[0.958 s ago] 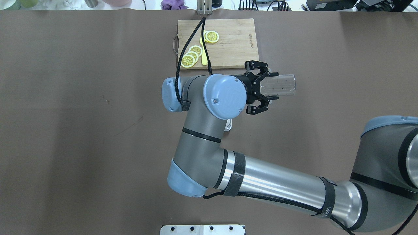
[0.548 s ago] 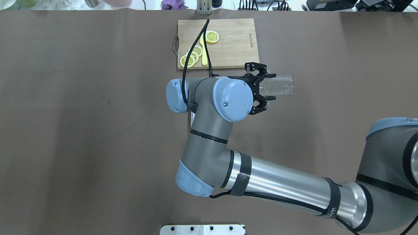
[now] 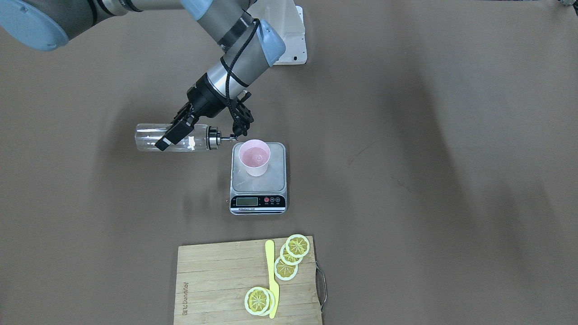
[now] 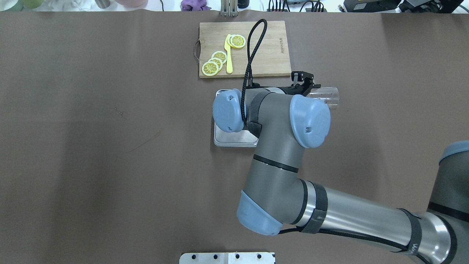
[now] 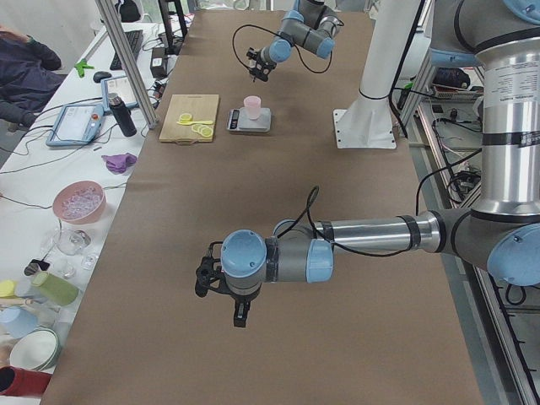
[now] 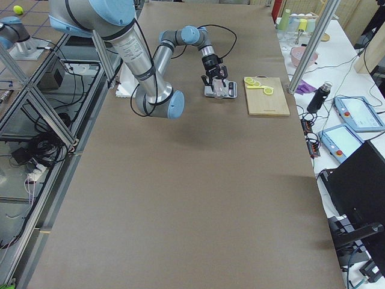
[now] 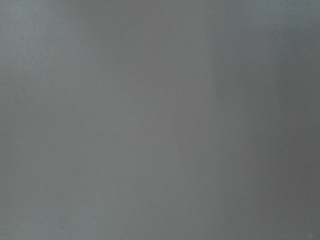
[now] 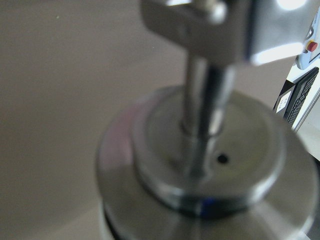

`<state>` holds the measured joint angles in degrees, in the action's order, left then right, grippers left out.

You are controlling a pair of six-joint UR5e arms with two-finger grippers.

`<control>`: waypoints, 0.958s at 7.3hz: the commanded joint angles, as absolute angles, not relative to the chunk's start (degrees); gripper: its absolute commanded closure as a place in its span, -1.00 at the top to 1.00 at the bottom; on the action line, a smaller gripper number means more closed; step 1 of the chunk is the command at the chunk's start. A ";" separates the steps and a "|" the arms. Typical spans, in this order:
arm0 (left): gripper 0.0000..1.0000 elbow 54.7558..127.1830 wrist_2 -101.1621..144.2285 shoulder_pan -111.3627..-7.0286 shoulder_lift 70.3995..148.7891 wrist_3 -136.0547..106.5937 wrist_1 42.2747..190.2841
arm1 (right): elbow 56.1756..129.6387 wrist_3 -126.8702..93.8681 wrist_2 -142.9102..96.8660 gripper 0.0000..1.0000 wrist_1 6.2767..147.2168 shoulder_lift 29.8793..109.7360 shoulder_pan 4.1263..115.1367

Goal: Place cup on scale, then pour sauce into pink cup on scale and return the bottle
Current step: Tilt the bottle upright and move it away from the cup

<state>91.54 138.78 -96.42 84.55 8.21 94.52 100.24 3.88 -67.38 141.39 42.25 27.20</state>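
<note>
As the right arm slants down from the top left corner of the front-facing view, the right tool (image 3: 178, 135) is clamped around a clear glass bottle (image 3: 146, 137), which lies level above the table (image 3: 406, 135) with its base pointing left and its metal cap and thin spout pointing right. White smears cling to the inside of the glass. Just right of the spout's tip stands the pink cup (image 3: 254, 158), upright on the back half of the scale (image 3: 273, 180); the tip is just beside the cup's rim, and whether it reaches over the opening I cannot tell. The scale's black strip with display and buttons faces the camera. Nearer the camera lies a wooden cutting board (image 3: 216, 280) carrying a yellow knife (image 3: 271, 277) with lemon slices (image 3: 297, 245) on both sides of it. The left tool (image 5: 203, 278) shows only in the side view from the robot's left, low over the table and well apart from the scale, and whether it is open or closed I cannot tell; its wrist camera shows only a plain grey surface.
</note>
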 commanded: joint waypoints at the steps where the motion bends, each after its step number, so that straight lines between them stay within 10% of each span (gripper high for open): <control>1: 0.96 91.49 138.78 -96.42 84.55 8.26 94.92 | 106.68 6.23 -72.38 -1.00 134.52 46.03 30.21; 7: 0.96 91.49 138.78 -96.42 84.55 8.26 94.92 | 115.75 8.61 -90.59 -1.00 105.34 62.82 39.37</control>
<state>91.49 138.80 -96.42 84.55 8.26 94.92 115.09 8.64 -87.05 111.56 59.40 37.83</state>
